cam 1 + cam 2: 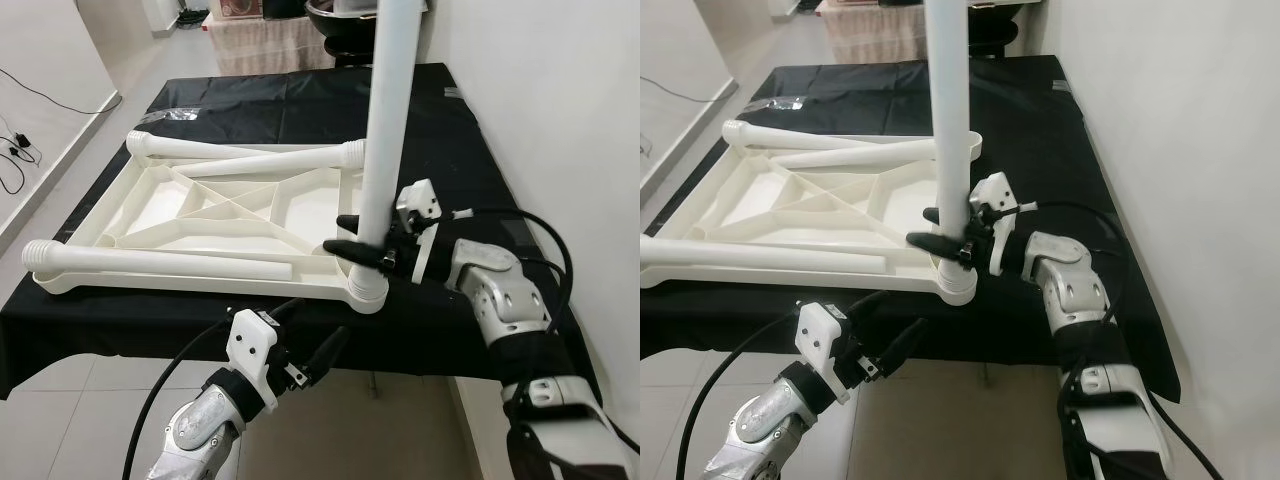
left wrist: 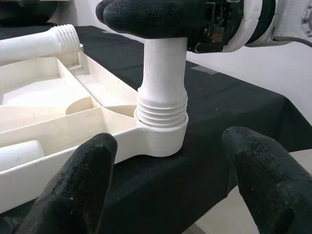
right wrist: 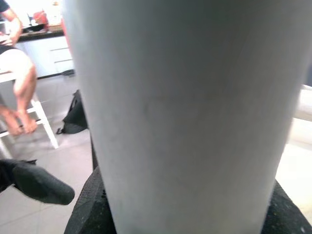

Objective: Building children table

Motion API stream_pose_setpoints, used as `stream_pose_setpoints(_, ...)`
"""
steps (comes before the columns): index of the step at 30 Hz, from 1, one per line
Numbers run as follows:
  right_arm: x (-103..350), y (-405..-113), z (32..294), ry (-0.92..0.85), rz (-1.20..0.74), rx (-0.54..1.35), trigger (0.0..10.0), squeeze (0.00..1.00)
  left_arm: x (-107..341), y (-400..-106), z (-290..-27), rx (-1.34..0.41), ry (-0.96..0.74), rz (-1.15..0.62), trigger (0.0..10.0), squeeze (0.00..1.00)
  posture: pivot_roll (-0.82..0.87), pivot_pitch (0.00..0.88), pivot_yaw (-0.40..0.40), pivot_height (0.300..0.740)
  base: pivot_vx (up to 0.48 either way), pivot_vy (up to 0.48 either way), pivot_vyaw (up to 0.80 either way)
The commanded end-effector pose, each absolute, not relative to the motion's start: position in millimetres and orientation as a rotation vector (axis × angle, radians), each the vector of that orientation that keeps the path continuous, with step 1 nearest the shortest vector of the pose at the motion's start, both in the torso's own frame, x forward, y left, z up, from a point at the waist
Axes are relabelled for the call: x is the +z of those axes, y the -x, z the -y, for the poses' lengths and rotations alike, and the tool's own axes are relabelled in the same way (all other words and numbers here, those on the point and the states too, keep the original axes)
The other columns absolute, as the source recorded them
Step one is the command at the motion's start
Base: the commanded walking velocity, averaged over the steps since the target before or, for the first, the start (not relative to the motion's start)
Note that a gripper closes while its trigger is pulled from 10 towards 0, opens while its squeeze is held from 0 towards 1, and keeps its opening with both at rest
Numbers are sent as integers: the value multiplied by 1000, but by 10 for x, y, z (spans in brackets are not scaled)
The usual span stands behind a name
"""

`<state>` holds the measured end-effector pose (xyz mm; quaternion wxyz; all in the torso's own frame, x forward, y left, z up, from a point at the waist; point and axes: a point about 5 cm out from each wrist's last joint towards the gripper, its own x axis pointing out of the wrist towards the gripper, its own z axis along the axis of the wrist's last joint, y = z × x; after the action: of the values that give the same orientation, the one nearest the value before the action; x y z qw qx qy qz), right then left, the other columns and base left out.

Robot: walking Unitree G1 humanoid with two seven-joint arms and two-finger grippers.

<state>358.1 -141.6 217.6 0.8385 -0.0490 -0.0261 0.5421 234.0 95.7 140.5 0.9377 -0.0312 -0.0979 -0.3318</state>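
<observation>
A white plastic tabletop point(image 1: 200, 215) lies upside down on a black-covered table point(image 1: 470, 140). One white leg point(image 1: 390, 120) stands upright in the near right corner socket point(image 1: 366, 288); its threads show just above the socket point(image 2: 162, 109). My right gripper point(image 1: 352, 238) is shut on this leg low down, fingers on both sides. Three loose legs lie on the tabletop: one along the near edge point(image 1: 160, 262), one slanting across point(image 1: 270, 160), one at the far side point(image 1: 180, 147). My left gripper point(image 1: 325, 358) hangs open just in front of the table's near edge, above table height, its fingers point(image 2: 78, 180) pointing at the socket.
The black cloth point(image 1: 300, 340) drapes over the front edge. A white wall point(image 1: 560, 100) runs close along the right. Tiled floor point(image 1: 60, 170) lies to the left, with cables. A person's legs point(image 3: 19, 83) show on a white chair in the right wrist view.
</observation>
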Motion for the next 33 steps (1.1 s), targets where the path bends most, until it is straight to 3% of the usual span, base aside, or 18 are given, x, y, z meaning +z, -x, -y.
stream_pose_setpoints(1, 2116, -3579, 1380, 55, 43, 1186, 0, 0, 1377, -2320, -963, -674, 62, 191, 10000, 0, 58, 160, 49, 740, 0, 0, 0)
stream_pose_setpoints(9, 2090, -3586, 1446, 72, 45, 1156, 0, 0, 1381, -2317, -960, -674, 66, 192, 10000, 0, 48, 164, 50, 740, 0, 0, 0)
stream_pose_setpoints(11, 1943, -3603, 1516, 129, 19, 965, 0, 0, 1384, -2312, -965, -674, 68, 192, 10000, 0, 49, 172, 44, 740, 0, 0, 0)
stream_pose_setpoints(12, 1943, -3603, 1516, 129, 19, 965, 0, 0, 1384, -2312, -965, -674, 68, 192, 10000, 0, 49, 172, 44, 740, 0, 0, 0)
stream_pose_setpoints(13, 1651, -3597, 1569, 182, -91, 508, 0, 0, 1394, -2307, -982, -672, 66, 194, 10000, 0, 53, 181, 37, 740, 0, 0, 0)
stream_pose_setpoints(15, 1651, -3597, 1569, 182, -91, 508, 0, 0, 1394, -2307, -982, -672, 66, 194, 10000, 0, 53, 181, 37, 740, 0, 0, 0)
stream_pose_setpoints(16, 1517, -3493, 1577, 136, -139, 280, 0, 0, 1399, -2307, -994, -670, 65, 195, 10000, 0, 51, 185, 39, 740, 0, 0, 0)
stream_pose_setpoints(17, 1387, -3319, 1481, 101, -178, 187, 0, 0, 1403, -2313, -1004, -669, 63, 196, 10000, 0, 49, 188, 51, 740, 0, 0, 0)
stream_pose_setpoints(20, 1332, -3213, 1396, 74, -187, 159, 0, 0, 1400, -2319, -1013, -668, 62, 195, 10000, 0, 42, 183, 59, 740, 0, 0, 0)
stream_pose_setpoints(24, 1366, -3231, 1074, 67, -144, 268, 0, 0, 1387, -2343, -1012, -677, 56, 190, 10000, 0, 51, 168, 61, 740, 0, 0, 0)
stream_pose_setpoints(25, 1392, -3268, 985, 74, -132, 303, 1647, 0, 1384, -2349, -1010, -680, 54, 189, 10000, 0, 53, 165, 59, 740, 0, 0, 0)
stream_pose_setpoints(27, 1407, -3290, 934, 79, -125, 324, 1647, 0, 1383, -2354, -1008, -682, 54, 188, 10000, 0, 54, 165, 59, 740, 0, 0, 0)
stream_pose_setpoints(28, 1433, -3318, 904, 70, -113, 352, 10000, 0, 1383, -2356, -1010, -678, 53, 189, 10000, 0, 55, 164, 58, 740, 0, 0, 0)
stream_pose_setpoints(31, 1527, -3330, 873, 57, -78, 377, 10000, 0, 1384, -2359, -1015, -667, 53, 192, 10000, 0, 54, 164, 57, 740, 0, 0, 0)
stream_pose_setpoints(32, 1609, -3332, 872, 38, -52, 387, 10000, 1000, 1384, -2362, -1014, -663, 53, 194, 10000, 0, 54, 162, 56, 740, 0, 0, 0)
stream_pose_setpoints(33, 1609, -3332, 872, 38, -52, 387, 10000, 1000, 1384, -2362, -1014, -663, 53, 194, 10000, 0, 54, 162, 56, 740, 0, 0, 0)
